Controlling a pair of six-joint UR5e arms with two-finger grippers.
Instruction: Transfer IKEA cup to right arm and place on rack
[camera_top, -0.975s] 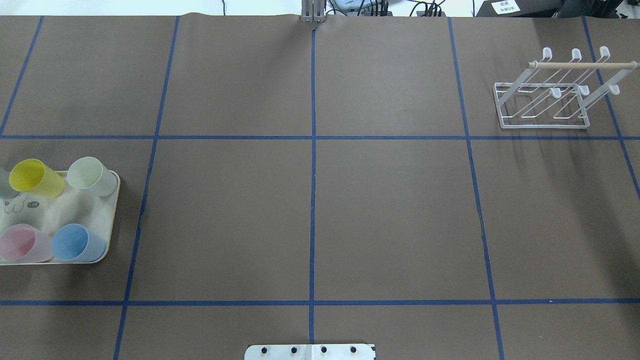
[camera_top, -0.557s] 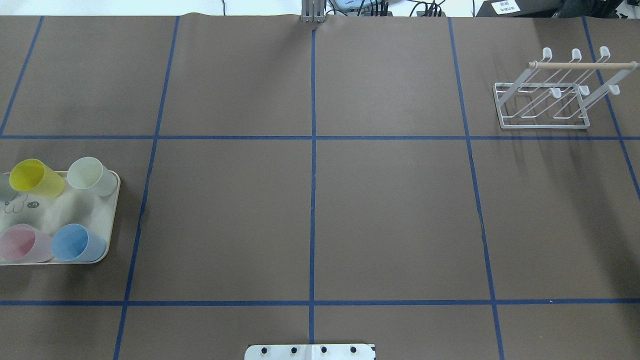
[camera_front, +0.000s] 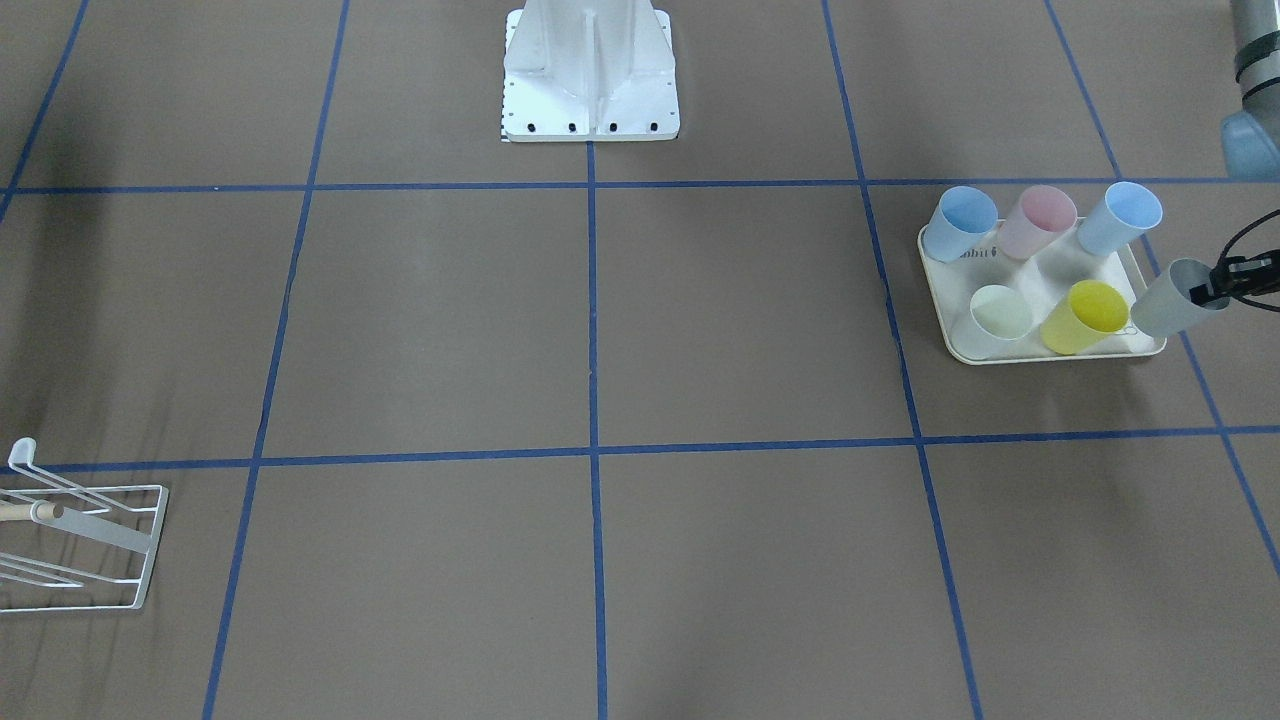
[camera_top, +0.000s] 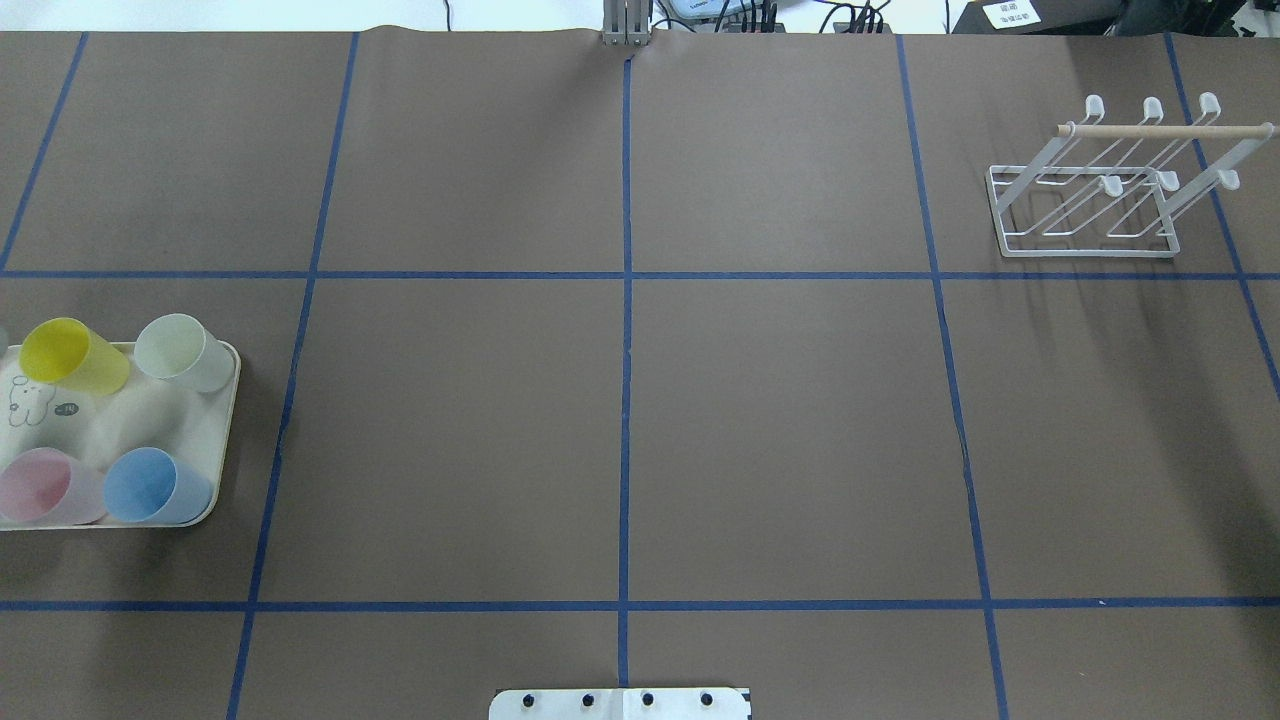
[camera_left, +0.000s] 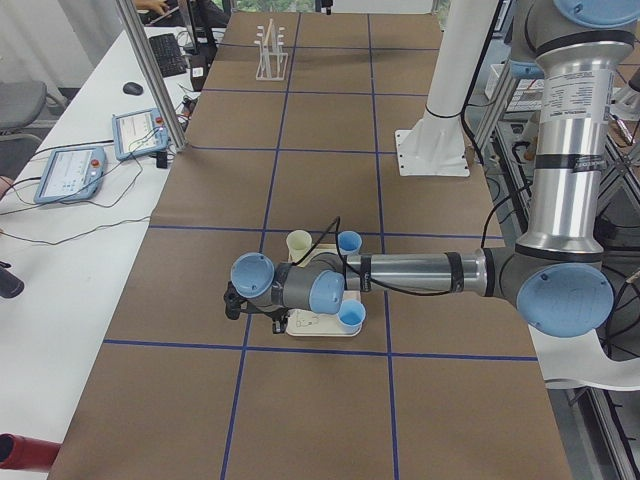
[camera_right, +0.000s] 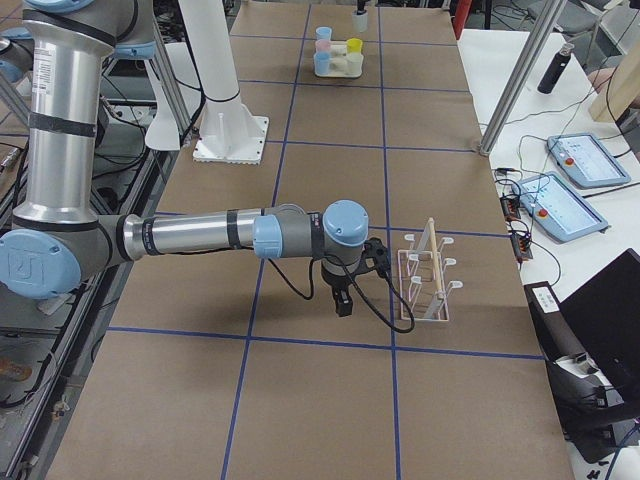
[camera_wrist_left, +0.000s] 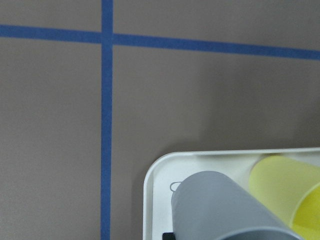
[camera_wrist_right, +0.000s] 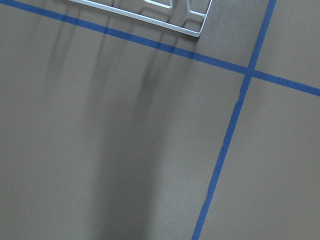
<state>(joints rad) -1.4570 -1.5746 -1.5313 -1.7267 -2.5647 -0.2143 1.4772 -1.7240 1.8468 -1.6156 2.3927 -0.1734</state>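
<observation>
- Robot's left end of the table (camera_top: 780, 430). Your left gripper (camera_front: 1212, 286) has its pincer drawn in narrow on the lip of the grey cup (camera_front: 1160, 310), with the cup wall caught between the black tips.
- The grey cup is at the tray's (camera_top: 228, 420) outer corner, on the side away from the robot's base. The overhead view shows only a sliver of it at the left border.
- Its long axis is tilted well off vertical. The mouth points up toward the gripper and the closed base points down. The left wrist view looks along its side, with the base over the tray's rounded corner.
- The base looks just clear of the tray floor, but you can't confirm that from these angles.
- Five cups stand mouth up on the cream tray. The yellow cup (camera_top: 70, 355) and pale cup (camera_top: 185, 352) are on the far side. The pink cup (camera_top: 45, 487) and blue cup (camera_top: 150, 487) are on the near side.
- The front view shows a lighter blue cup (camera_front: 1118, 218) just beside the pink one.
- Middle: brown paper with a blue tape grid.
- Robot's right, far square: the rack (camera_top: 1090, 215) stands well apart from the grey cup. Its dowel (camera_top: 1165, 131) runs left to right across the top.
- Your right gripper (camera_right: 341, 305) hangs pointing down just beside the rack, on the robot's side of it. Only the side camera shows it, so you cannot tell whether that pincer is wide or closed.
</observation>
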